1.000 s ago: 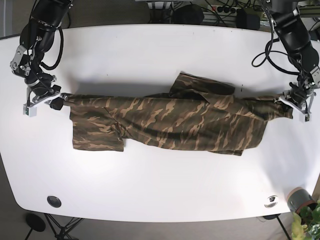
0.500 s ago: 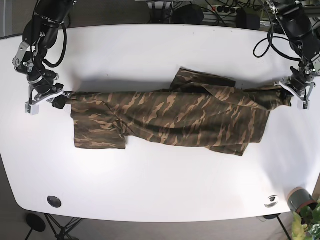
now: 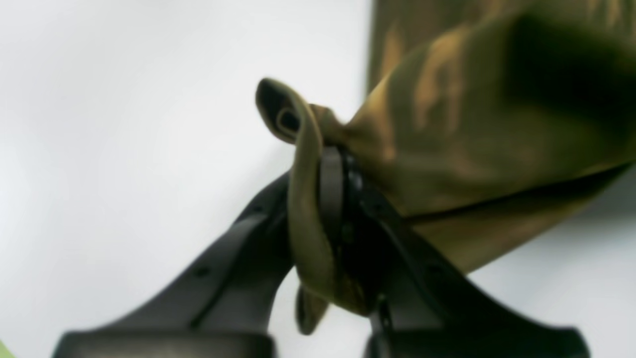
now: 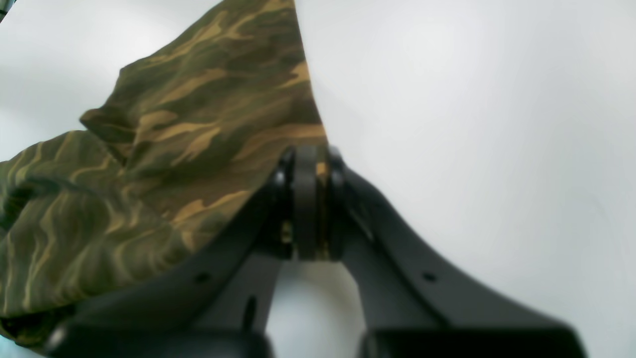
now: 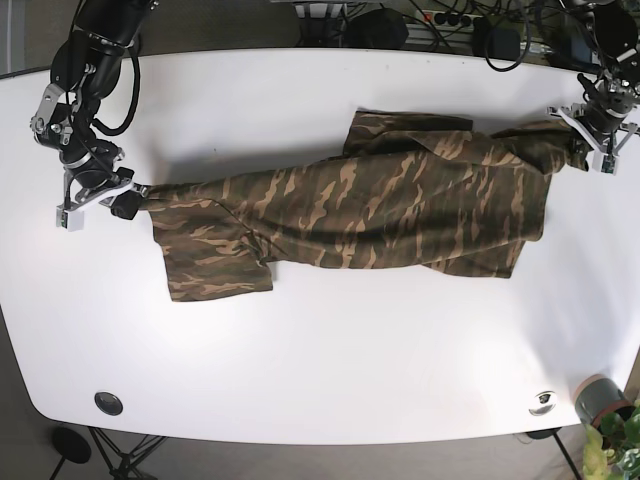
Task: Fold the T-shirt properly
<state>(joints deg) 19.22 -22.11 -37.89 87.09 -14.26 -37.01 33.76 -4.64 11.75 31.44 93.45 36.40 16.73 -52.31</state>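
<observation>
Camouflage cotton, soft and limp by the look of it: T-shirt stretched across the middle of the white table, most of it lying on the surface, one sleeve flat near the right gripper's end, a flap turned over toward the far edge. Right gripper, at the left of the base view, clamped on one end of the fabric, pads pressed together with cloth between them in the wrist view. Left gripper, at the far right of the base view, likewise pinched shut on the opposite end, a bunched roll of cloth wrapped over one finger. Light to lift, probably; no stiffness to hold a shape, so likely to sag and wrinkle wherever unsupported, and apt to slip if pinched by a thin edge only. Best taken by hems or seams, at matching corners, with tension kept even between both holds so the folds land square.
</observation>
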